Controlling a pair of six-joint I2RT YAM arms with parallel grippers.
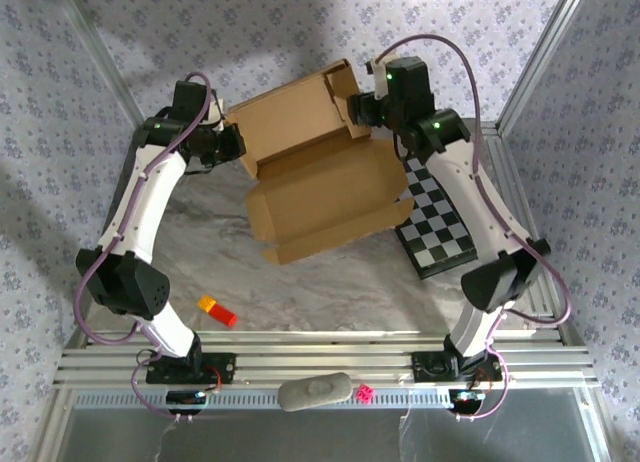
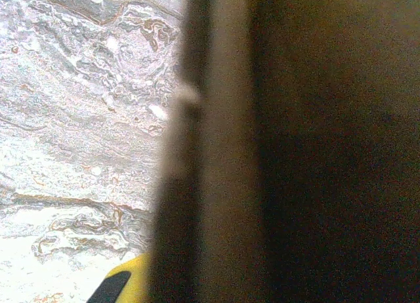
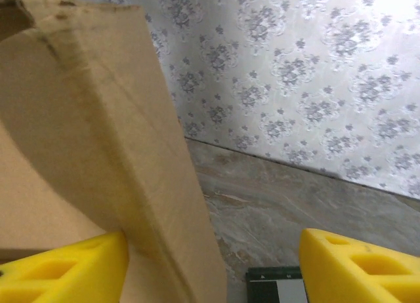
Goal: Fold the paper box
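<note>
Nearest the arm bases, on the slotted metal rail [image 1: 300, 362], lie a grey oblong lump [image 1: 315, 392] and, just beside it, a small pink piece [image 1: 365, 392]. A little farther in, on the marbled table [image 1: 330, 297], rests a small orange-and-yellow block [image 1: 217, 310], well apart from everything else.

Past it, at the middle of the table, sits the paper box [image 1: 320, 197]. It is plain brown cardboard, its tray lying open with low walls folded up at the front and left. Its lid is raised and leans toward the back wall. The black-and-white checkered board [image 1: 440, 227] lies just beside the box's right edge, partly under the right arm.

At the lid's left corner the left gripper [image 1: 234, 144] is clamped tight on the cardboard's edge (its wrist camera shows a blurred brown edge running up the frame, with one yellow finger [image 2: 125, 286] at the bottom). At the lid's right end the right gripper [image 1: 358, 110] has its jaws spread wide around an upright side flap [image 3: 131, 152]. In that wrist view the flap touches the left-hand yellow pad [image 3: 65, 267] and stands clear of the other, so this gripper grasps nothing.

Behind everything rises the patterned grey wallpaper [image 1: 300, 22].
</note>
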